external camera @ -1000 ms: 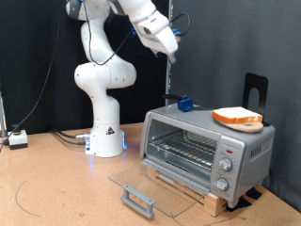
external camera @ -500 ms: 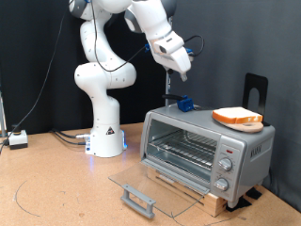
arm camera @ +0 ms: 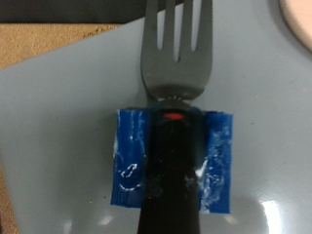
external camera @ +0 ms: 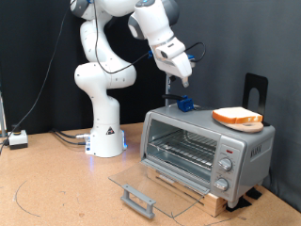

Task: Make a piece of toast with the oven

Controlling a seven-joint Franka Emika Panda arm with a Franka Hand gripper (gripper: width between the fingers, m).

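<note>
1. The gripper [external camera: 185, 80] is hanging in the air above the far left part of the oven's top, well clear of it; how far its fingers are standing apart cannot be told from the exterior view, and they are not showing in the wrist view.
2. The oven [external camera: 207, 143] is sitting on the right of the table [external camera: 56, 184], raised on a wooden base [external camera: 188, 188], with its glass door [external camera: 155, 187] lying folded down flat in front and the wire rack [external camera: 185, 151] showing inside.
3. The piece of toast [external camera: 237, 117] is resting on a round plate [external camera: 243, 125] on the right part of the oven's top, well apart from the gripper.
4. A fork [arm camera: 177, 58] is lying on the oven's grey top, its handle passing through a blue holder [arm camera: 174, 161]; the wrist view is looking straight down on it. In the exterior view the blue holder [external camera: 185, 104] is sitting on the oven's far left corner, just below the gripper.
5. The robot's white base [external camera: 105, 132] is standing to the left of the oven, with cables [external camera: 66, 137] trailing left toward a small box [external camera: 18, 138].
6. A black stand [external camera: 255, 91] is rising behind the oven at the far right.
</note>
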